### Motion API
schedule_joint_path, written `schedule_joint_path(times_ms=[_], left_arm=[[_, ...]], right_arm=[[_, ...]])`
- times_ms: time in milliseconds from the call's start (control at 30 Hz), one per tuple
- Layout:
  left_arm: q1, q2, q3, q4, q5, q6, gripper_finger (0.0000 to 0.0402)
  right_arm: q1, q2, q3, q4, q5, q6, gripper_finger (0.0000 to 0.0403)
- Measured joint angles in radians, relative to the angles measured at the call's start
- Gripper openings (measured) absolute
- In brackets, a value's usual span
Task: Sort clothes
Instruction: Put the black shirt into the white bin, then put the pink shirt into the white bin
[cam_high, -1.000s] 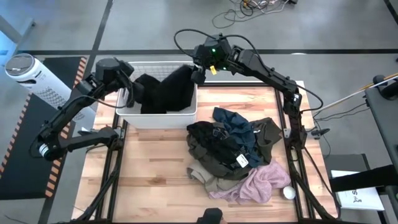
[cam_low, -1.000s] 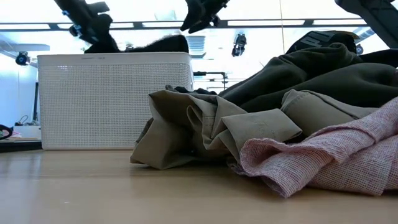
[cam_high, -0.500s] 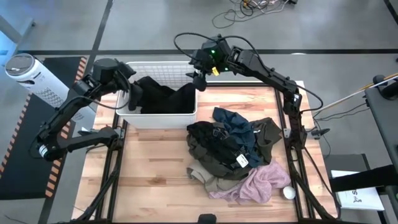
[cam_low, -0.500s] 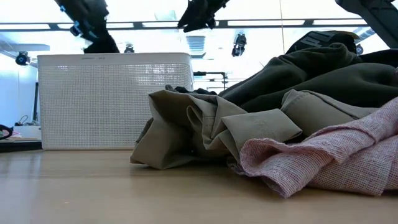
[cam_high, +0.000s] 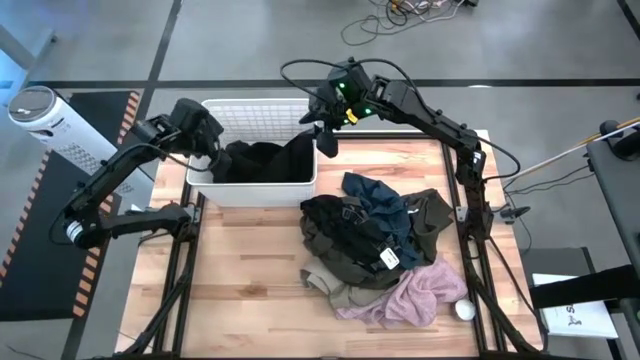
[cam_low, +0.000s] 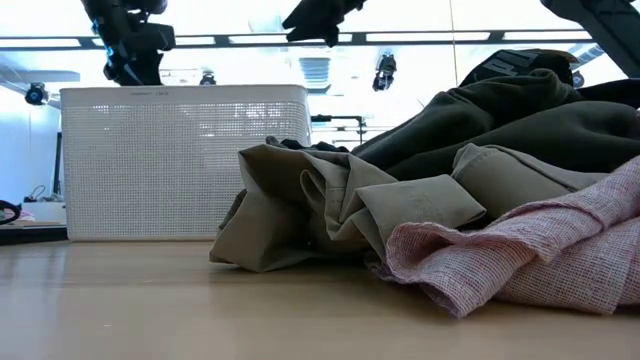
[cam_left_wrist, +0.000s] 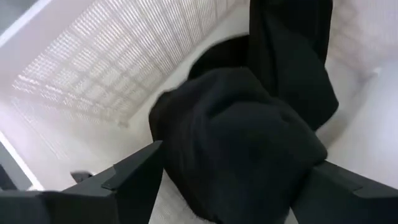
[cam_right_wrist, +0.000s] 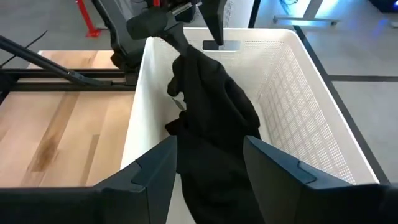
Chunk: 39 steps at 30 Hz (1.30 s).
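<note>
A black garment (cam_high: 262, 160) lies bunched inside the white basket (cam_high: 255, 104). It also shows in the left wrist view (cam_left_wrist: 242, 130) and the right wrist view (cam_right_wrist: 211, 106). My left gripper (cam_high: 212, 148) hangs open over the basket's left end, with the garment below its fingers (cam_left_wrist: 233, 158). My right gripper (cam_high: 325, 138) hangs open over the basket's right end (cam_right_wrist: 208, 140). The other clothes lie in a pile (cam_high: 370, 235) on the table: olive (cam_low: 500, 120), tan (cam_low: 320, 200), navy (cam_high: 375, 195) and pale pink (cam_high: 405, 295).
A small white ball (cam_high: 465, 310) lies by the pink garment near the table's front right corner. The wooden table (cam_high: 250, 270) is bare left of the pile. In the low view the basket (cam_low: 180, 160) stands at the far left, and the pile fills the right.
The black garment was held up between both grippers above the basket's rim. It has dropped into the basket, its right end first, and no longer shows above the rim in the low view. My right gripper has moved slightly toward the table's front edge. My left gripper has come down a little.
</note>
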Motion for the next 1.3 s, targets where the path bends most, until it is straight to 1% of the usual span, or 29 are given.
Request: schedule_joint_path(times_ms=[67, 167, 267, 333, 433, 533, 600, 667, 733, 767, 800, 867, 900, 967, 1067, 1200, 1300], left_arm=[[0.000, 0.013, 0.021, -0.017, 0.019, 0.005, 0.0291], [0.000, 0.040, 0.076, -0.072, 0.120, 0.025, 0.0287], [0.000, 0.075, 0.157, -0.142, 0.226, 0.043, 0.0274], [0.000, 0.100, 0.220, -0.176, 0.249, 0.052, 0.0263], [0.000, 0.134, 0.293, -0.203, 0.215, 0.052, 0.0244], [-0.005, 0.159, 0.341, -0.201, 0.116, 0.054, 0.0217], [-0.023, 0.175, 0.361, -0.193, 0.017, 0.049, 0.0184], [-0.057, 0.179, 0.363, -0.184, -0.072, 0.037, 0.0135], [-0.099, 0.171, 0.361, -0.136, -0.118, 0.020, 0.0072], [-0.117, 0.163, 0.361, -0.097, -0.119, 0.010, 0.0039], [-0.130, 0.153, 0.361, -0.057, -0.107, -0.001, 0.0020], [-0.149, 0.121, 0.354, 0.031, -0.039, -0.010, 0.0014], [-0.158, 0.103, 0.350, 0.074, -0.002, -0.010, 0.0012], [-0.184, 0.062, 0.336, 0.160, 0.064, -0.011, 0.0004], [-0.230, -0.013, 0.270, 0.282, 0.132, -0.017, 0.0002], [-0.315, -0.143, 0.127, 0.475, 0.137, -0.010, 0.0000], [-0.380, -0.234, 0.012, 0.593, 0.136, -0.008, 0.0000]], right_arm=[[0.000, -0.002, 0.000, -0.013, -0.001, -0.001, 0.0174], [0.000, -0.002, 0.000, -0.041, -0.038, -0.002, 0.0176], [0.000, -0.003, 0.000, -0.079, -0.047, -0.003, 0.0174], [0.000, -0.003, 0.000, -0.107, -0.048, -0.003, 0.0173], [0.000, -0.004, 0.000, -0.139, -0.048, -0.003, 0.0172], [0.003, -0.010, 0.000, -0.176, -0.046, -0.021, 0.0170], [0.006, -0.024, 0.000, -0.211, -0.037, -0.063, 0.0163], [0.023, -0.042, 0.000, -0.238, -0.001, -0.106, 0.0144], [0.047, -0.064, 0.000, -0.271, 0.049, -0.148, 0.0113], [0.060, -0.074, 0.000, -0.290, 0.071, -0.164, 0.0093], [0.075, -0.082, 0.000, -0.304, 0.090, -0.178, 0.0072], [0.104, -0.101, 0.000, -0.340, 0.109, -0.191, 0.0026], [0.119, -0.110, 0.000, -0.359, 0.111, -0.193, 0.0013], [0.151, -0.123, -0.001, -0.397, 0.113, -0.193, 0.0009], [0.205, -0.127, -0.009, -0.471, 0.113, -0.188, 0.0003], [0.279, -0.128, -0.056, -0.505, 0.113, -0.167, 0.0001], [0.331, -0.147, -0.130, -0.501, 0.115, -0.142, 0.0000]])
